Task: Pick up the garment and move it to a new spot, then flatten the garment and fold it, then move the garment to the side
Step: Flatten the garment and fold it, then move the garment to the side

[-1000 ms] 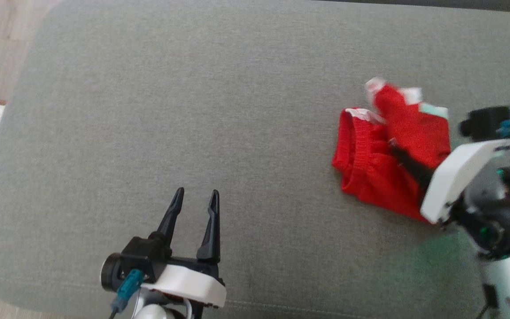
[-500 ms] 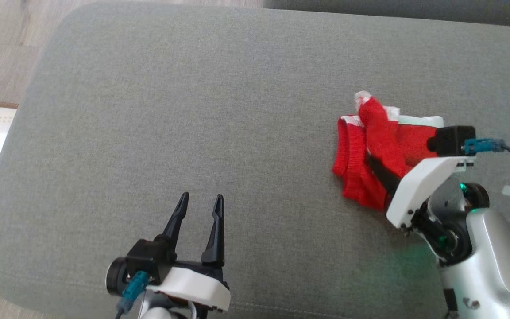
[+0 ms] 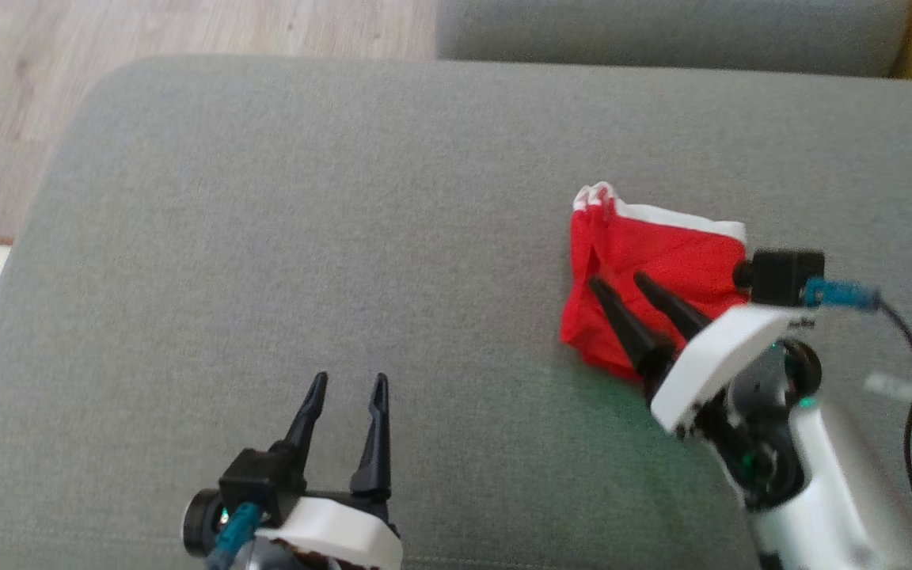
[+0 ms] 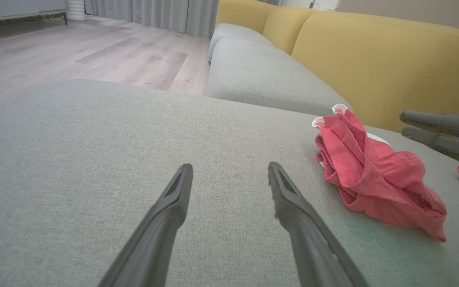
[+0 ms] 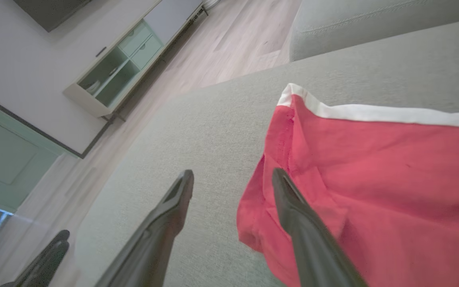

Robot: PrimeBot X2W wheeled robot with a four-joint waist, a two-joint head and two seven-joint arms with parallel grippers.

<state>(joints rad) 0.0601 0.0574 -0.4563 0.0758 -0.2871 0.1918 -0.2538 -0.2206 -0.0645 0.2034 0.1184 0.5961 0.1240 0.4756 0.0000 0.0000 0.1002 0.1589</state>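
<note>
Garment [image 3: 666, 252] loose now — right tool [image 3: 615, 279] newly wide apart

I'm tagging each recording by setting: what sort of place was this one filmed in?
Most likely a home living room: a grey sofa seat with yellow back cushions, a wood-look floor, and a low cabinet against the wall.

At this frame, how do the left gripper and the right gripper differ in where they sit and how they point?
The left gripper is over bare grey cushion, apart from the red garment; the right gripper has its fingers over that garment. The left gripper points roughly straight up the head view; the right gripper slants up and to the left. Both stand open, holding nothing.
</note>
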